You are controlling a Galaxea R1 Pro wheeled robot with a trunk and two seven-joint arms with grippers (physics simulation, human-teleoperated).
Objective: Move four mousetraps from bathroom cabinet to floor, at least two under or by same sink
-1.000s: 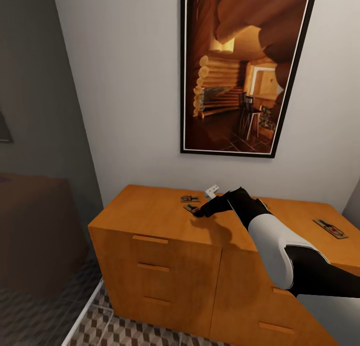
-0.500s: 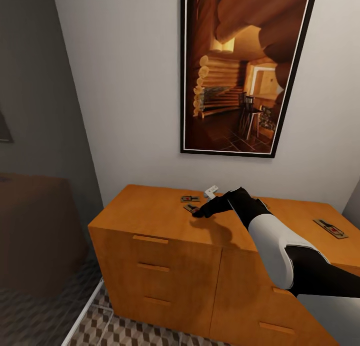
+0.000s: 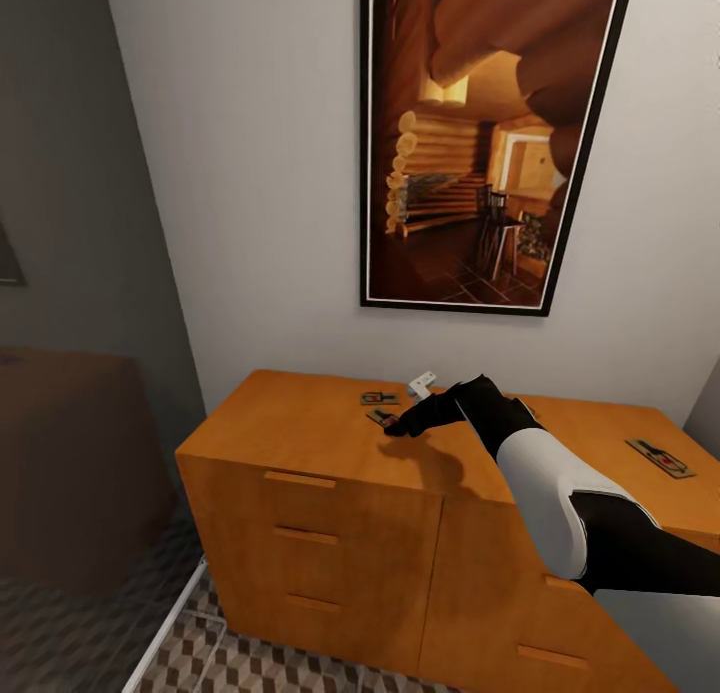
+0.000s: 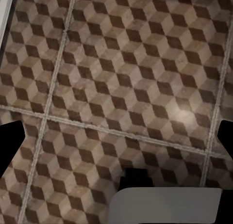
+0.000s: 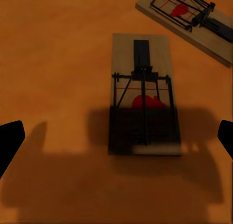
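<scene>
The cabinet (image 3: pixel 330 443) stands against a white wall, below a framed picture (image 3: pixel 490 138) of a log-cabin interior; the picture carries no legible writing. Three mousetraps show on the cabinet top in the head view. The near trap (image 3: pixel 382 417) lies just at the tip of the right gripper (image 3: pixel 397 428), which reaches in from the right on a black-and-white arm (image 3: pixel 545 493) and hovers low over the wood. A second trap (image 3: pixel 380 398) lies just behind the near trap, towards the wall, close to it but apart. A third trap (image 3: pixel 661 458) lies well apart from these, near the right end of the top. A small white object (image 3: pixel 423 381) sits on the top by the wall, just beside the second trap; what it is cannot be told. In the right wrist view the near trap (image 5: pixel 144 100) lies flat between the two dark fingertips (image 5: pixel 10 141), which stand wide apart at the picture's edges and touch nothing; its black wire spring and red spot are clear, and the gripper's shadow falls across one end. The second trap (image 5: pixel 189 21) appears at an angle beyond it. No brand or label can be read on either trap. The left wrist view looks at the floor (image 4: pixel 121 78), with its cube-pattern tiles and pale grout lines; the left gripper (image 4: pixel 121 136) shows both fingertips spread apart, holding nothing. The same tiles appear at the foot of the cabinet in the head view.
</scene>
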